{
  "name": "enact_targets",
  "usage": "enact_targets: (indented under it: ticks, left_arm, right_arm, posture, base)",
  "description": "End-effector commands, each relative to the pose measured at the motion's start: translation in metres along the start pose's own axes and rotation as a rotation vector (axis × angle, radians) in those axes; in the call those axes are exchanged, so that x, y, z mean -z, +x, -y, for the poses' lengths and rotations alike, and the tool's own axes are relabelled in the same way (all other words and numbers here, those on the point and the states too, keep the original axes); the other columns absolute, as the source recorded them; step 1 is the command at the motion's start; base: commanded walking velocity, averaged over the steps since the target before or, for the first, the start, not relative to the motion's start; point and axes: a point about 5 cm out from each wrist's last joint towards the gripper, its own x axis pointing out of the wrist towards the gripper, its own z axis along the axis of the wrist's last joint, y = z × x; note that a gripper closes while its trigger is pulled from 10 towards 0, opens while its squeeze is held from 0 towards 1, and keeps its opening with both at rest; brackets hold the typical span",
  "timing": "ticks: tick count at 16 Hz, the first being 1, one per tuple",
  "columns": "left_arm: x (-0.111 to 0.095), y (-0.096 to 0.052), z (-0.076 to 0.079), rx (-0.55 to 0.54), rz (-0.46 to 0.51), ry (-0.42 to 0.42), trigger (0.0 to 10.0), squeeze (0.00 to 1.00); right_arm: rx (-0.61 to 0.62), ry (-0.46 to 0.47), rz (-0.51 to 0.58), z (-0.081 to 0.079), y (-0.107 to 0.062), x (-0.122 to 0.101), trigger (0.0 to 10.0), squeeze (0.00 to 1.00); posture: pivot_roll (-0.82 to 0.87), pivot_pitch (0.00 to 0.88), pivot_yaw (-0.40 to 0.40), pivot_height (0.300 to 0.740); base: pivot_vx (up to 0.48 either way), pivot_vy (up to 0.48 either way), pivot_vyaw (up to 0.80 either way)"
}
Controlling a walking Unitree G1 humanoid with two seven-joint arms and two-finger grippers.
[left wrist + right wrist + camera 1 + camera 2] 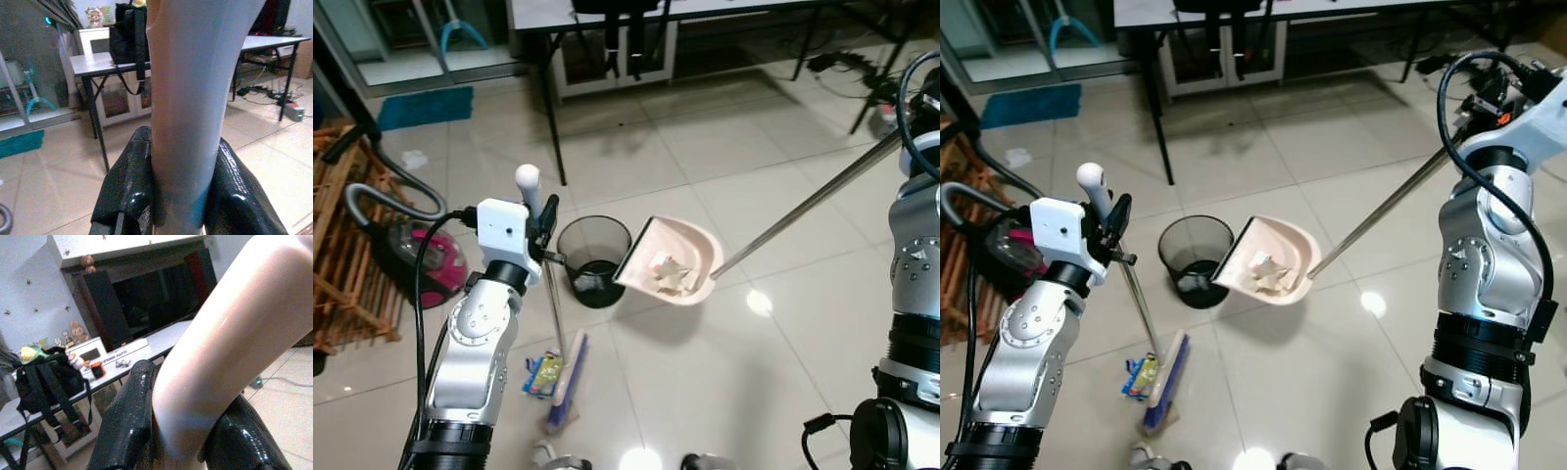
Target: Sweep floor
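Head views: one dustpan (pixel 674 257), one bin (pixel 593 258), one broom (pixel 554 323).

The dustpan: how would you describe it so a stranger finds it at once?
Start at the white-topped table, then come down to the round black bin on the tiled floor. The dustpan hangs just beside it, pale pink, on a long metal handle, with crumpled paper inside.

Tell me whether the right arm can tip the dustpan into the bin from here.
Probably yes. The dustpan, held by the right gripper, hangs beside the bin with nothing between them; the broom stands clear.
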Motion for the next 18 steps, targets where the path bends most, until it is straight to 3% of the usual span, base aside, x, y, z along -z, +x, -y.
enact_targets:
  ticks: [1, 14, 18]
  left_arm:
    - [-0.0019, -0.0006, -0.0011, -0.007, 0.018, 0.012, 10.0, 0.00]
    - [-0.0009, -0.0007, 0.0004, -0.002, 0.020, 0.009, 10.0, 0.00]
    - [0.0016, -0.0034, -0.0007, -0.008, 0.014, 0.006, 10.0, 0.00]
  right_arm:
    - [-0.009, 0.028, 0.059, -0.0050, 0.0032, -0.0148, 10.0, 0.00]
    - [-0.018, 0.029, 0.058, -0.0101, 0.0062, -0.0124, 10.0, 0.00]
    - [-0.010, 0.025, 0.063, -0.0088, 0.0064, -0.0122, 10.0, 0.00]
  posture:
    - [-0.04, 0.022, 0.030, 0.740]
    - [-0.04, 0.009, 0.028, 0.740]
    - [-0.04, 0.018, 0.027, 0.740]
  base:
    - [0.424, 0.000, 0.00]
    - [0.427, 0.000, 0.00]
    - [0.000, 0.000, 0.00]
